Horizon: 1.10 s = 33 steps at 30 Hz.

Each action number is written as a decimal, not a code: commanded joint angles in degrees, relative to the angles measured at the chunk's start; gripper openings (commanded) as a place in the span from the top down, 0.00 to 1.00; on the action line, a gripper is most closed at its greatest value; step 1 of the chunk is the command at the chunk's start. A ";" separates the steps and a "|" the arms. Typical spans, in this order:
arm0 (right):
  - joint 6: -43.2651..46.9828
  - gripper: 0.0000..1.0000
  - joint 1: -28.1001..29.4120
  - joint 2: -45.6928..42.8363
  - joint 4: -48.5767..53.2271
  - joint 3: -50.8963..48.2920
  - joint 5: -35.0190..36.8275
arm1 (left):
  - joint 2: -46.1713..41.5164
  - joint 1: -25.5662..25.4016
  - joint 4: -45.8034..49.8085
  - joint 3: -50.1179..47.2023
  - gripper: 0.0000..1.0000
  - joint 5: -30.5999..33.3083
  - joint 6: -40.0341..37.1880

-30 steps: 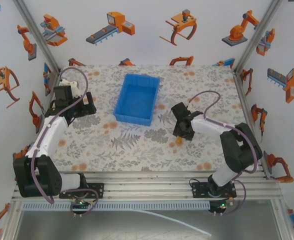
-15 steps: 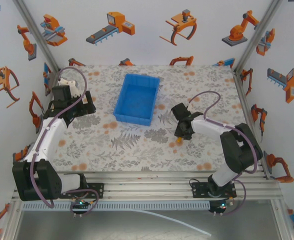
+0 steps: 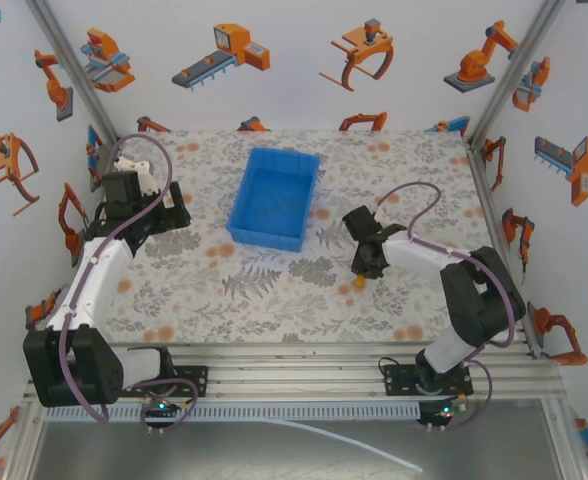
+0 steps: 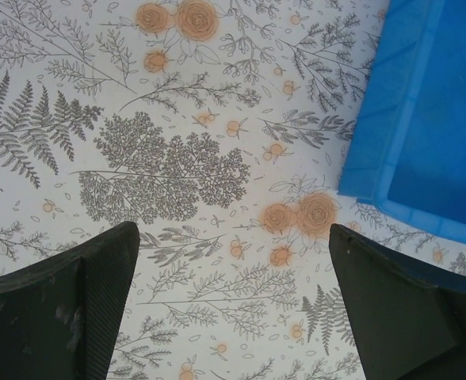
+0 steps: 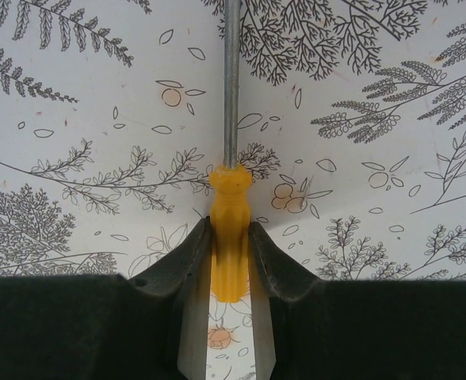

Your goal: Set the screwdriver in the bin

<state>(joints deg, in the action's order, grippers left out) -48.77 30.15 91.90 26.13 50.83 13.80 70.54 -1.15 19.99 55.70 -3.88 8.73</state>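
Pinching screwdriver (image 5: pixel 230 198) handle with right end effector (image 5: pixel 231 237), shaft jutting ahead, close over desk (image 5: pixel 376 95). Grasp step in hand. Next: lift, carry to bin (image 3: pixel 272 195) well apart on its left, release inside. Left end effector (image 4: pixel 233 233) spread.

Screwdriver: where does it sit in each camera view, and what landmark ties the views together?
Top external: screwdriver right of the blue bin, yellow handle peeking below the right gripper.
Right wrist: centre, handle clamped between the fingers, shaft running to the top edge.
Left wrist: bin corner upper right, open left gripper below.
Shared landmark: floral tablecloth.
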 commanded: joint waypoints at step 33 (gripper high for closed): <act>15.32 0.84 2.57 8.46 12.90 38.23 -1.13 | -0.95 -0.26 2.34 1.48 0.03 2.43 -1.48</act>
<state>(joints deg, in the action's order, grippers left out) -36.16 31.42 97.47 36.97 84.31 13.32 70.52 -1.15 21.50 55.72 -2.09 8.23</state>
